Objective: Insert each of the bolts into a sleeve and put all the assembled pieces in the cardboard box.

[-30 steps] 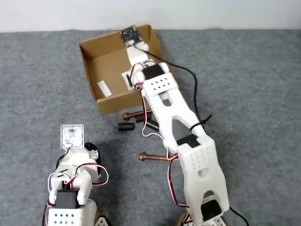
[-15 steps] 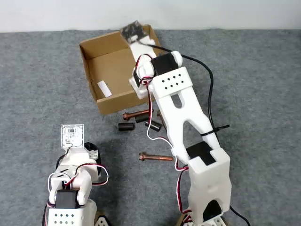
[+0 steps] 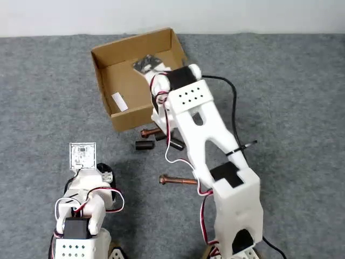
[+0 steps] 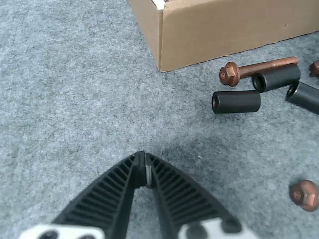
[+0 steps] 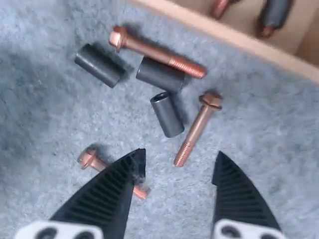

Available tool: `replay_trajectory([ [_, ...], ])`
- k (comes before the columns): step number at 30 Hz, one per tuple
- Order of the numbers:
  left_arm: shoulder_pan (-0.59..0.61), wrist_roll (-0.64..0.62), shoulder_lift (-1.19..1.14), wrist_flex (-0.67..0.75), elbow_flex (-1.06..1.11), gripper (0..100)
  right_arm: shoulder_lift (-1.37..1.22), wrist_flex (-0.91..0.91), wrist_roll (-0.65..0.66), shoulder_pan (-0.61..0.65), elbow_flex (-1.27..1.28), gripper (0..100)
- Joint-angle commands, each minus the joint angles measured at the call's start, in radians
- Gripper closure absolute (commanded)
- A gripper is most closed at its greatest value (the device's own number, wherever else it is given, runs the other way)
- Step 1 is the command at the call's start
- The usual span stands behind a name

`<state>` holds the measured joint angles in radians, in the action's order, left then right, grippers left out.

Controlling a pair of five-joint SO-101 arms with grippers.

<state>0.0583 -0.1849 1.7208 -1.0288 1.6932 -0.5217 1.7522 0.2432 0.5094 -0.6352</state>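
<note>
The cardboard box (image 3: 108, 59) stands at the back of the grey mat. In the right wrist view, parts of two assembled pieces (image 5: 271, 15) lie inside the box wall (image 5: 224, 30). My right gripper (image 5: 179, 159) hangs open above the loose parts in front of the box. Below it lie three copper bolts (image 5: 157, 50) (image 5: 197, 127) (image 5: 107, 172) and three black sleeves (image 5: 99, 64) (image 5: 162, 74) (image 5: 167, 114). My left gripper (image 4: 144, 167) is shut and empty, low over the mat well short of the sleeves (image 4: 237, 101). In the high view, one bolt (image 3: 178, 181) lies apart, nearer the arms.
The right arm (image 3: 188, 108) and its black cable cross the box's near right corner and cover some of the parts. The left arm (image 3: 83, 216) is folded at the front left. A white label (image 3: 119, 101) lies on the box floor. Grey mat lies open to the left and right.
The right arm has pulled back from over the box interior to its near wall. Its wrist now tilts down over the loose bolts and sleeves. The left arm has not moved.
</note>
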Motion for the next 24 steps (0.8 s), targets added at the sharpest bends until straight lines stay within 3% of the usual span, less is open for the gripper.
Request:
replay_trajectory([
  [1, 0.006, -0.008, 0.003, 0.028, -0.004, 100, -0.045, 0.035, 0.011, 0.012, 0.0, 77.5],
  [20, 0.006, -0.008, 0.003, 0.028, -0.004, 100, -0.28, -0.124, 0.012, 0.041, 0.0, 77.6],
  [24, 0.006, -0.008, 0.003, 0.028, -0.004, 100, -0.328, -0.131, 0.012, 0.041, 0.0, 85.7],
])
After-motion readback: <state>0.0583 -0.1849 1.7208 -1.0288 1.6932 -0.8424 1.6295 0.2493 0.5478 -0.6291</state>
